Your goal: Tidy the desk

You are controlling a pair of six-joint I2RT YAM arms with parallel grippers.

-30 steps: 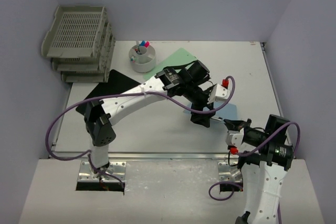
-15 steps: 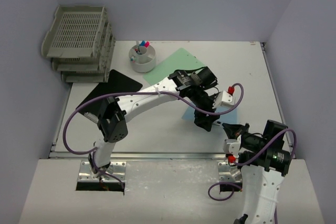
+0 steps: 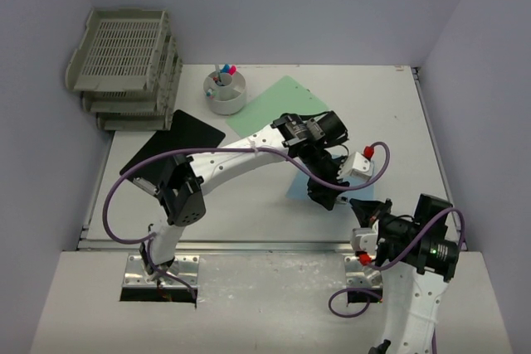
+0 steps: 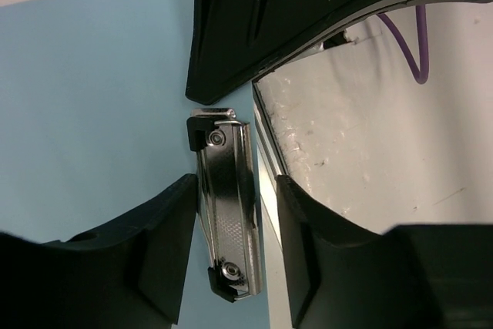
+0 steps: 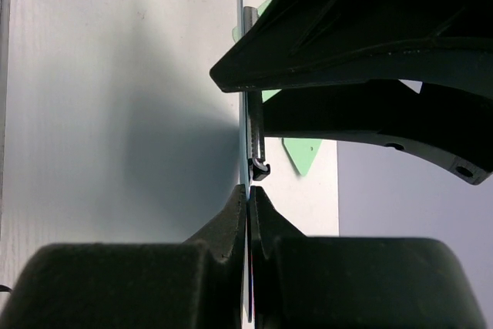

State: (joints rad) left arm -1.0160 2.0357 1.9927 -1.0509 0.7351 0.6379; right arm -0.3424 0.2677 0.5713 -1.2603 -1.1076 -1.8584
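Held up off the white desk (image 3: 241,205), near its front rail, is a light blue clipboard (image 3: 296,185). In the left wrist view its metal clip (image 4: 226,206) stands between the fingers of my left gripper (image 4: 235,186). The jaws are open around the clip: the left finger touches it and a gap shows at the right finger. My right gripper (image 5: 249,198) is shut on the clipboard's thin near edge, just below the clip (image 5: 256,144). From above, the left gripper (image 3: 326,196) and right gripper (image 3: 358,203) meet over the board.
A green clipboard (image 3: 274,105) lies at the back middle and a black one (image 3: 178,138) to the left. A white pen holder (image 3: 225,91) stands behind them. Grey stacked trays (image 3: 124,64) fill the back left corner. The metal rail (image 3: 249,245) runs along the front.
My left arm has swung right and nearer, coming down over the clip, and its jaws have narrowed around it. The right arm has shifted slightly nearer, still gripping the board.
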